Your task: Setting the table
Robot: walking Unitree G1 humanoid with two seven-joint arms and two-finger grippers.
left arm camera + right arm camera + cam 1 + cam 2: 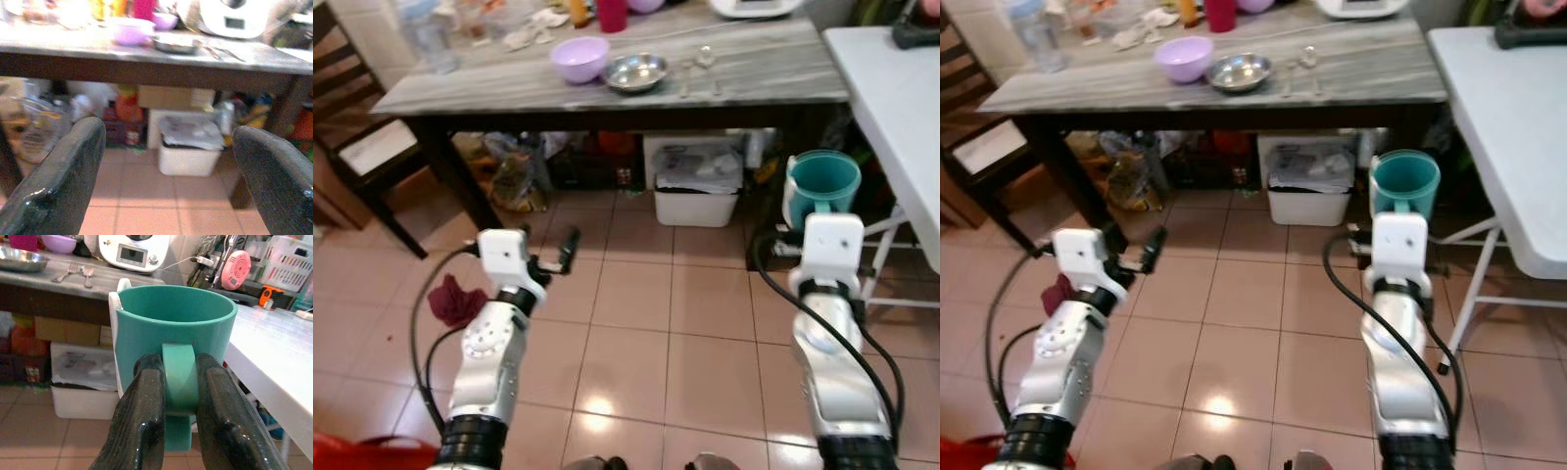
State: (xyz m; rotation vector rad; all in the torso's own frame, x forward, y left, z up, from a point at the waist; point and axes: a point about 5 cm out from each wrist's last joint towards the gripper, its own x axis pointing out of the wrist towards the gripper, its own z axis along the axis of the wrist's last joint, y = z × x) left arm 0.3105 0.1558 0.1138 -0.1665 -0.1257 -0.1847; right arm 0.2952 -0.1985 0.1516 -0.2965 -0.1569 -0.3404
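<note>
The teal ceramic mug [173,328] is held up off the floor in the right gripper [178,382], whose two black fingers [142,416] are pinched on either side of the mug's looped handle. In the head views the mug [822,181] hangs just ahead of the right arm's white wrist block, at about two o'clock from where the robot stands, in the gap between the two tables.

The left gripper [558,257] is raised at about ten o'clock over the tiled floor, fingers [58,181] spread wide and holding nothing.

Straight ahead at twelve o'clock stands a long grey-veined wooden table [754,73] on dark legs. On it sit a lilac plastic bowl [579,59] and, just beside it, a shallow steel bowl [635,70]. A metal fork and spoon [698,67] lie side by side near the steel bowl. A white kitchen appliance [133,252] stands at the table's far edge.

Under the table rests a white plastic bin [697,191] among bags and boxes. At three o'clock is a white folding table [891,108]. At nine o'clock a dark wooden chair [357,147] stands, and a crumpled red cloth [455,299] lies on the pinkish floor tiles [636,333].
</note>
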